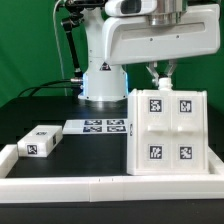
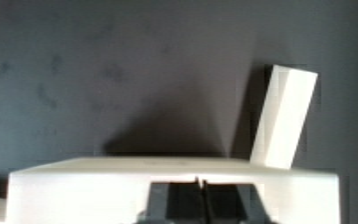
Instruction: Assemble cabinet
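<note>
The white cabinet body (image 1: 166, 135) stands on the black table at the exterior view's right, with four square tags on its front face. My gripper (image 1: 160, 76) is at its top end, touching or just above it. In the wrist view the dark fingers (image 2: 179, 200) meet with nothing between them, right against a broad white edge of the cabinet body (image 2: 105, 175). A narrow white bar (image 2: 290, 115) rises beyond that edge; I cannot tell which part it is. A small white panel piece (image 1: 38, 141) with a tag lies apart at the exterior view's left.
The marker board (image 1: 104, 126) lies flat between the panel piece and the cabinet body. A long low white border rail (image 1: 100, 184) runs along the front and turns up the left side. The robot's white base (image 1: 100, 80) stands behind the marker board.
</note>
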Available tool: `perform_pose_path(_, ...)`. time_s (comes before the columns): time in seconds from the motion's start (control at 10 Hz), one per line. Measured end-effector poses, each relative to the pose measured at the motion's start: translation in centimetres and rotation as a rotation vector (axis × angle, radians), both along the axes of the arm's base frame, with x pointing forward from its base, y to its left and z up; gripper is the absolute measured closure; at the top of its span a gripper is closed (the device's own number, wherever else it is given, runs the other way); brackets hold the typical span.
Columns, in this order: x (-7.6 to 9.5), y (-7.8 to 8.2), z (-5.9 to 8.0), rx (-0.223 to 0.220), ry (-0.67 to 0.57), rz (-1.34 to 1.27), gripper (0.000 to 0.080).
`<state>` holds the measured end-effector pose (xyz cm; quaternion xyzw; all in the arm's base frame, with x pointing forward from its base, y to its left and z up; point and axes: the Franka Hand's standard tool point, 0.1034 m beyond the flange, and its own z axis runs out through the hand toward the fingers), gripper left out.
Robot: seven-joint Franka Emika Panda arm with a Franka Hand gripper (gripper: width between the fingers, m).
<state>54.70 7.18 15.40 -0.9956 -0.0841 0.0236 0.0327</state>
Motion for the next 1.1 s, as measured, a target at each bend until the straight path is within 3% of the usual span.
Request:
perform_pose_path(0.3, 1.9, 0.0, 0.7, 0.004, 0.014, -0.003, 0.0798)
perform_pose_path(0.4, 1.8, 0.0, 0.5, 0.003, 0.014, -0.002, 0.0798)
perform_pose_path(0.5, 1.8, 0.0, 0.5, 0.003, 0.015, -0.002, 0.0675)
perform_pose_path(0.6, 1.8, 0.0, 0.5, 0.003, 0.015, -0.002, 0.0675)
perform_pose_path(0.8, 1.8, 0.0, 0.4, 0.003, 0.016, -0.002, 0.0400)
perform_pose_path(0.9, 1.7, -0.1, 0.4, 0.003, 0.017, -0.004, 0.0400)
perform_pose_path(1.0, 0.7, -1.4, -0.3, -0.005, 0.028, -0.024, 0.0218)
perform_pose_path(1.1, -0.5, -3.1, -1.0, -0.015, 0.040, -0.051, 0.0088)
